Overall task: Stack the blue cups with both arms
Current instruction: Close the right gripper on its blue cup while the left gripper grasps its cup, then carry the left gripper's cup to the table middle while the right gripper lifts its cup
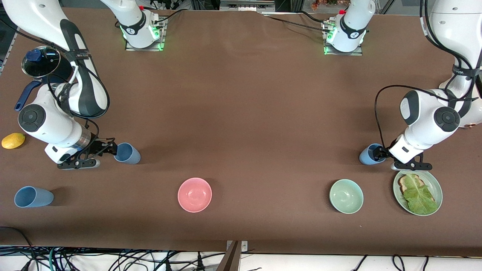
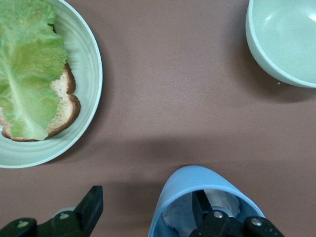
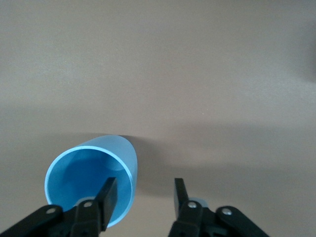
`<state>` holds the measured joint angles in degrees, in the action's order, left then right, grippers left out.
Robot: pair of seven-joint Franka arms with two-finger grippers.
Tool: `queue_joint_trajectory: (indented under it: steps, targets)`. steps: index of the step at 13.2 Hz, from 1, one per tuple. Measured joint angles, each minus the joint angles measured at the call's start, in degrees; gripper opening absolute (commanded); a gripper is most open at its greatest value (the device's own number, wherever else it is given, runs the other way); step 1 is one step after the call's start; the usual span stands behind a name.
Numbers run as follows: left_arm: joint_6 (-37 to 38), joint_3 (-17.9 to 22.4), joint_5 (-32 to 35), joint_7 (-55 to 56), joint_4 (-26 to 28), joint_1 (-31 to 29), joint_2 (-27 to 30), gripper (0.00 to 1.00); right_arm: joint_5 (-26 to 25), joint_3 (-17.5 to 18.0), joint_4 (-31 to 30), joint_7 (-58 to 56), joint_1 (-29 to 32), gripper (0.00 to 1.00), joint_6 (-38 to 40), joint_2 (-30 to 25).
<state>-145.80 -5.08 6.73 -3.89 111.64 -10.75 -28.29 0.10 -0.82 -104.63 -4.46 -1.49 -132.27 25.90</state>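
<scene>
— While both arms sit low at their cups, note the grips: right gripper [image 3: 143, 197] has one finger inside the small matte light-blue tumbler [image 1: 127, 153] toward the right arm's end of the table and one outside, jaws narrowing over the wall but a gap shows, so not clamped as far as I can see

— And the left?

— Left gripper [image 2: 148, 210] straddles the wall of its own plain light-blue tapered cup [image 1: 369, 154] too: one finger down inside, the other standing well off outside. Jaws wide, nothing pinched yet

— Risks?

— Thin wall, pinched on one side only. If a finger pushes before its partner lands, the cup may skid on the brown cloth or tip. The left cup sits near the pale green plate with bread and lettuce [image 1: 437, 188], just farther from the front camera; a swing on lift-off could clip it

— Third cup?

— Another light-blue handleless tumbler [image 1: 33, 197] stands apart, nearer the front camera, untouched. The glossy pink bowl [image 1: 194, 194] and pale green bowl [image 1: 346, 196] lie nearer the front camera than a direct route to the middle; a loose one-wall hold could let a cup rotate and drop, I'd judge
</scene>
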Motion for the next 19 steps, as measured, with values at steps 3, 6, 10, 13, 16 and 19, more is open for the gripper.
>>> queue_joint_trajectory:
  steps: [3,6,10,13,16,19]
  targets:
    - [-2.8,0.0,0.0,0.0,0.1,0.0,-2.1,0.33,0.3,0.2,0.0,0.0,-0.1,0.51,-0.6,0.8]
    - [-3.1,0.0,0.0,0.0,0.1,0.0,-2.3,0.0,0.4,0.4,0.0,0.0,-0.2,0.46,-1.2,1.2]
    - [-3.3,-0.1,0.0,0.5,0.0,0.0,-2.1,0.0,0.4,0.4,0.0,0.0,-0.2,0.39,-1.6,1.8]
    - [-3.3,-0.1,0.0,0.6,0.0,0.0,-2.0,0.0,0.5,0.6,0.0,0.0,-0.2,0.32,-1.8,2.1]
    - [-3.2,-0.1,0.0,0.6,0.0,0.0,-1.5,0.0,0.9,0.8,0.0,0.0,-0.2,0.29,-2.2,2.3]
    - [-1.4,-0.3,0.0,0.6,0.0,0.0,0.8,0.0,0.9,0.8,0.0,0.0,-0.2,0.21,-2.3,2.3]
